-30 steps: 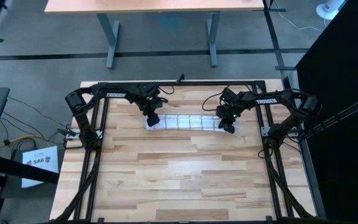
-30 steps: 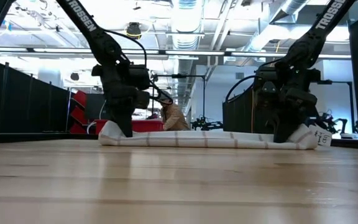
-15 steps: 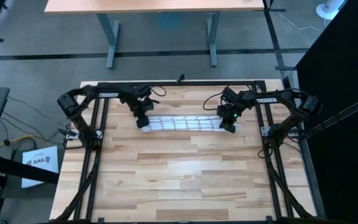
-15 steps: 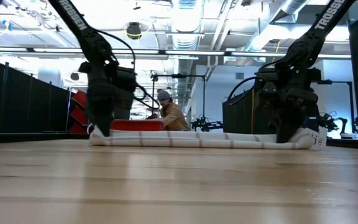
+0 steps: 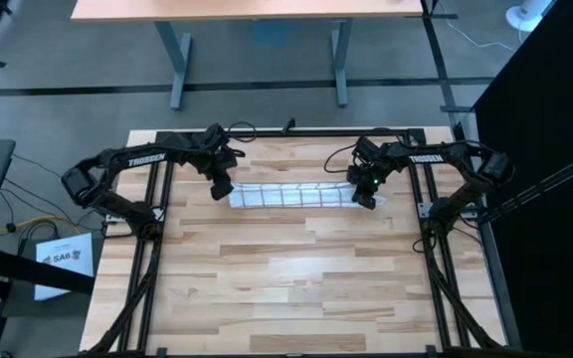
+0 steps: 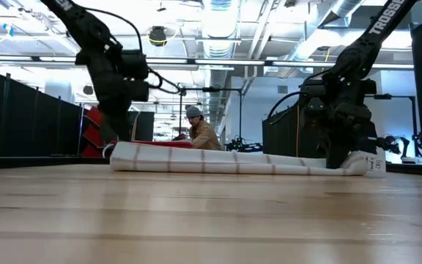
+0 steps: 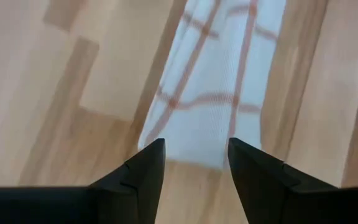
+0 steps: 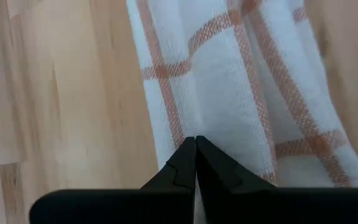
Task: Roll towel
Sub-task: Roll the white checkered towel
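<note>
Nearest you, bare wooden surface [image 5: 296, 278]; beyond it, toward the far edge, the towel [image 5: 291, 196], one long narrow folded strip lying crosswise between both arms, apparently not rolled yet. At its ends you have: right end effector [image 5: 365, 198], fingers pressed together with cloth beneath them, likely pinning that end so the strip keeps its shape; left end effector [image 5: 223, 188], fingers parted and empty, lifted just off the other end. Farthest, past the surface: a seated person [image 6: 202, 135] in the room.

bright overhead lights | soft shadows | wrist views perhaps slightly blurred
</note>
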`<move>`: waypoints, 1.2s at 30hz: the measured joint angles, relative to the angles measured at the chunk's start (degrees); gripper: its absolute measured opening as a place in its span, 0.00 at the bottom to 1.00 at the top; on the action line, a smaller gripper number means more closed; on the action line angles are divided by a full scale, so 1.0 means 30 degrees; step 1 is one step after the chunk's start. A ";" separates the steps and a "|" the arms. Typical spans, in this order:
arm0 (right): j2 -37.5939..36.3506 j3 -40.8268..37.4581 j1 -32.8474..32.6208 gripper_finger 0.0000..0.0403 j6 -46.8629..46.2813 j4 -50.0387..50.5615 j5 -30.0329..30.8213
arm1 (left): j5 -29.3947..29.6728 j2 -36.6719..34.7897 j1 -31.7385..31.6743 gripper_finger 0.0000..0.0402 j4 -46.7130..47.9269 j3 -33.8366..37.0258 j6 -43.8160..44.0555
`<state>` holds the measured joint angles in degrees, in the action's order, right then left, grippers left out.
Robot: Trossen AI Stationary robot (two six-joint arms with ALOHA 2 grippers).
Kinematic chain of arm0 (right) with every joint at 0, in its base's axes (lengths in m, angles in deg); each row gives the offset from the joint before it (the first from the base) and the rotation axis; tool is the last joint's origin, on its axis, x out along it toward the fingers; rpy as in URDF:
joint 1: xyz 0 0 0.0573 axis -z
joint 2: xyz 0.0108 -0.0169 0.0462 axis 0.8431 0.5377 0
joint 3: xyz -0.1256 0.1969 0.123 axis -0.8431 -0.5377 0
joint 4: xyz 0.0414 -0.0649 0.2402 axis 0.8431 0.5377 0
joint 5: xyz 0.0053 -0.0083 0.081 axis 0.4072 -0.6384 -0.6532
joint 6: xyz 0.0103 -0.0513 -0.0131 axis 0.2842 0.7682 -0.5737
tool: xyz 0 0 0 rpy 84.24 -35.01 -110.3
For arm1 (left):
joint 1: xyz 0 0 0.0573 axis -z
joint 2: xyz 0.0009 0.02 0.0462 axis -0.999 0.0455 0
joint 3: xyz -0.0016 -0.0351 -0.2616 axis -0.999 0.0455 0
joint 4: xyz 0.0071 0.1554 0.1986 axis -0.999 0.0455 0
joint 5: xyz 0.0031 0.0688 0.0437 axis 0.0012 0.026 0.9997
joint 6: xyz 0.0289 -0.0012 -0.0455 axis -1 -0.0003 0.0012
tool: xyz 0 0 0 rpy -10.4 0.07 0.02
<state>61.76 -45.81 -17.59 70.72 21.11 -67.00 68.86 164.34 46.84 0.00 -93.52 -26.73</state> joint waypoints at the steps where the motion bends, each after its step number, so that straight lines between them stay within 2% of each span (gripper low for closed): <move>1: 0.0000 0.0122 0.0000 0.00 -0.0014 0.0093 -0.0007 | -0.0033 0.0009 -0.0006 0.40 0.0270 0.0000 -0.0054; 10: -0.0060 0.1687 -0.0015 0.00 -0.0063 0.1944 -0.0377 | -0.0294 0.0246 0.0008 0.40 0.1060 0.0000 -0.0286; 15: -0.1005 0.2763 -0.0029 0.00 0.0080 0.2910 -0.0523 | -0.0328 0.0233 0.0015 0.40 0.0902 -0.0006 -0.0286; 22: -0.1083 0.2951 0.0482 0.02 0.0816 0.5054 -0.0551 | -0.0359 0.0231 0.0015 0.40 0.0753 -0.0036 -0.0286; 30: -0.1027 0.3140 0.0503 0.24 0.1196 0.5057 0.0508 | -0.0397 0.0217 0.0015 0.40 0.0153 -0.0036 -0.0024; 34: -0.0991 0.3068 0.0495 0.35 0.1745 0.4597 0.2222 | -0.0396 0.0217 0.0022 0.40 -0.0023 -0.0036 -0.0011; 36: -0.0991 0.2974 0.0614 0.39 0.1788 0.4364 0.2324 | -0.0396 0.0217 0.0022 0.40 -0.0114 -0.0036 0.0005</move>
<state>58.79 -36.89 -15.75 76.09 34.20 -60.03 67.67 165.00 46.90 -0.35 -93.63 -26.72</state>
